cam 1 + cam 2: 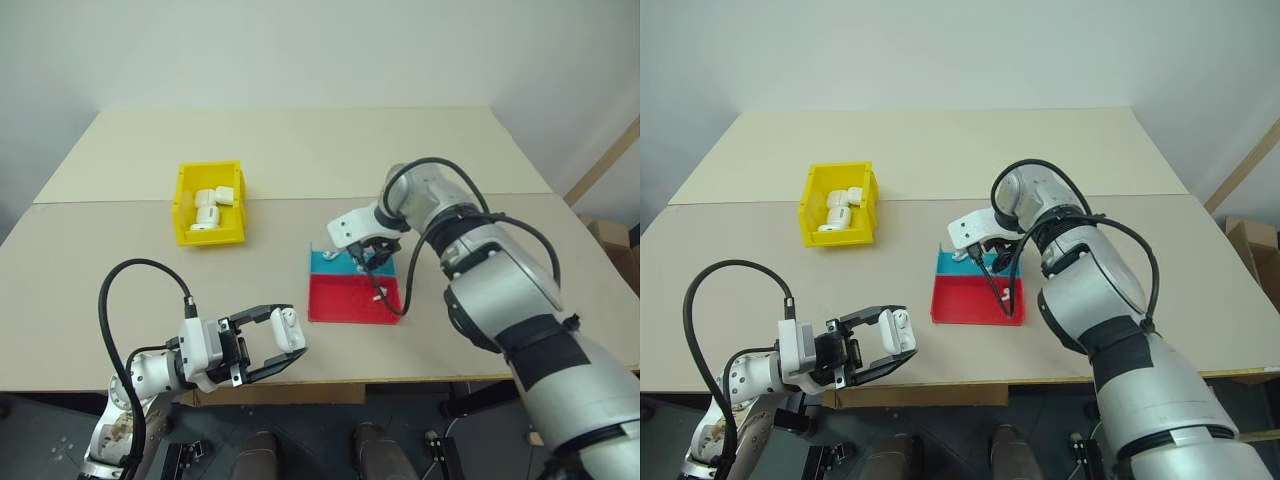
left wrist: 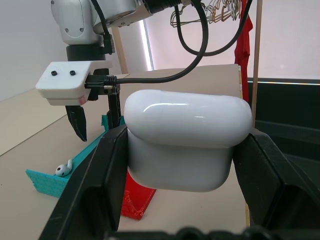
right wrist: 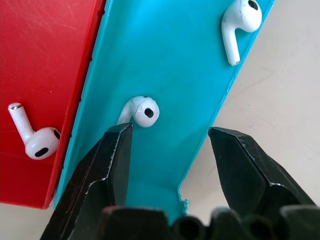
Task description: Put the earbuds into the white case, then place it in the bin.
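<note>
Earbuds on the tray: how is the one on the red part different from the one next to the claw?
The red-part earbud lies on the red half, away from the right claw; the blue-part earbud lies right by a claw finger. The first's stem shows fully; the second's is partly hidden. Both are glossy white.

Bare table point(image 1: 120, 270) all round the tray point(image 1: 352, 300), right gripper point(image 3: 170, 137) over its blue strip among earbuds point(image 3: 142, 111), yellow bin point(image 1: 209, 203) well left, part-filled with white cases.

no readable text, no labels, no brand marks, no numbers on anything in view
</note>
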Controlling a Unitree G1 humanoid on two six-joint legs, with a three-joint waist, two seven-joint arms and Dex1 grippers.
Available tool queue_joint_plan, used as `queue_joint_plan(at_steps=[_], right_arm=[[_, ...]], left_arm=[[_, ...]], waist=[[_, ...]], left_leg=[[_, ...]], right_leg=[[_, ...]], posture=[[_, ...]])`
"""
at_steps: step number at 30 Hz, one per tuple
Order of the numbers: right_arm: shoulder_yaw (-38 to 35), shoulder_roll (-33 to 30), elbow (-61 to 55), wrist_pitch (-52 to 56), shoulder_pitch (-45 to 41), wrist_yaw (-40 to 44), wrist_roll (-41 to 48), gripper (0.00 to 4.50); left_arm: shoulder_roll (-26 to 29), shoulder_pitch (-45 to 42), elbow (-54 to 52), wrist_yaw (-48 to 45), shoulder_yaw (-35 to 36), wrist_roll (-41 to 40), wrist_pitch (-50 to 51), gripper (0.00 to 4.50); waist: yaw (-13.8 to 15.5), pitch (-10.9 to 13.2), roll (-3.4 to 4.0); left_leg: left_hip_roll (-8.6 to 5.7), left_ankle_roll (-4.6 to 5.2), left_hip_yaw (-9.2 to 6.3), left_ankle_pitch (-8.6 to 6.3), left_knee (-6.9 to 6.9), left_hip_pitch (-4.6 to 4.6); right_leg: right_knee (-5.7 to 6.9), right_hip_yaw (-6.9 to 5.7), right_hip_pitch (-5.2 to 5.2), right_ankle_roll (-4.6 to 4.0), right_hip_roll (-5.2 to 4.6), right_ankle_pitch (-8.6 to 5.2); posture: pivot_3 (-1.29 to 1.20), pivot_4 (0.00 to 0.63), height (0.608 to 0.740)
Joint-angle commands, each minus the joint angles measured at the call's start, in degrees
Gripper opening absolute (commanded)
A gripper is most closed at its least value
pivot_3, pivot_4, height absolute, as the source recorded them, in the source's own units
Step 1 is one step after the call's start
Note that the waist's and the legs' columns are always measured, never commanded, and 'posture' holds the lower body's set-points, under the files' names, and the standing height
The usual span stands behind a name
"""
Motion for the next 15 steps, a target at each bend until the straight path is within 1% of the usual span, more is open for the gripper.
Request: queue_joint_plan(at_steps=[1,5,10,15], right_arm=[[-1.24,-0.38,-0.71,-0.67,-0.97,-0.82,0.94,2.92],[-2.43,0.18,-0.91,-0.58,-0.96,-0.27,2.22,2.92],[-3.5,1.49,-1.02,-0.13,-0.88,-1.8,3.02,2.92],[-3.21,1.5,-0.97,-0.67,-1.11,-2.8,2.86,2.92]], left_arm=[[-0.16,-0.43,-0.29,0.21,-0.3,0.33,-1.6,2.81],[-0.24,-0.59,0.19,0.19,-0.59,0.41,-2.02,2.81],[-0.28,-0.48,0.44,0.26,-0.76,0.54,-2.46,2.81],[0.0,-0.12,-0.01,0.51,-0.59,0.36,-1.99,2.81]], waist=[[-0.03,0.0,0.0],[-0.02,0.0,0.0],[-0.05,0.0,0.0],[0.01,0.0,0.0]], left_leg=[[0.0,0.0,0.0,0.0,0.0,0.0],[0.01,0.0,0.0,0.0,0.0,0.0],[0.01,0.0,0.0,0.0,0.0,0.01],[0.0,0.0,0.0,0.0,0.0,-0.01]], right_leg=[[0.0,0.01,0.0,0.0,0.0,0.0],[0.0,0.0,0.0,0.0,0.01,0.0],[0.0,0.0,0.0,0.0,0.01,0.0],[0.0,0.0,0.0,0.0,0.0,0.0]], posture=[[0.0,0.15,0.74],[0.0,0.15,0.74],[0.0,0.15,0.74],[0.0,0.15,0.74]])
